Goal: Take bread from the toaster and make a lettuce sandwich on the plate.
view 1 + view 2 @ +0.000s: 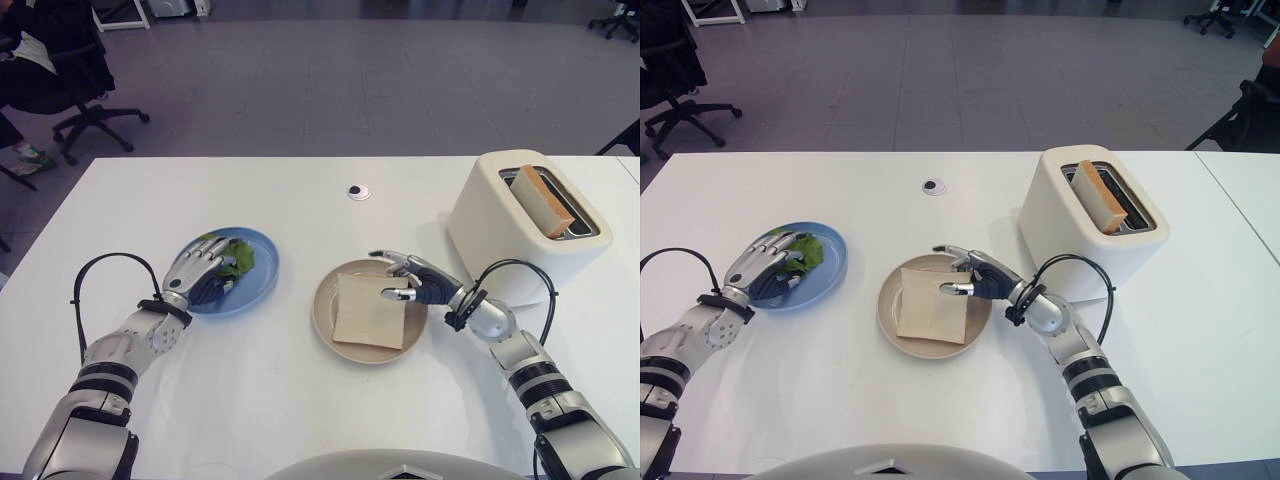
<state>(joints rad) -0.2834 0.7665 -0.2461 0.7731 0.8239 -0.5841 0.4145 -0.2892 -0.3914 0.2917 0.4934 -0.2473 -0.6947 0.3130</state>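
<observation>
White table observed with both hands over it. Left hand is seen lying palm-down over the near-left part of a blue plate; the lettuce is located in that plate, directly under and just beyond this hand, its green leaves showing on the hand's right side. Contact between hand and leaves appears likely, but whether the lettuce is actually gripped cannot be told. Right hand is held at the right rim of a beige plate, its fingers spread apart and extended, nothing clamped between them; its index fingertip reaches to the middle of the plate's far edge. One slice of bread is noted lying flat in the beige plate, just left of the right hand, the slice's far-right corner lying under the thumb tip. The white toaster stands behind and to the right of the right hand, close by its wrist; a second slice is seen standing tilted in its slot, partly raised above the top. The two plates are set apart, the beige one between the two hands. A small round object rests on the table well beyond the right hand, toward the far edge
</observation>
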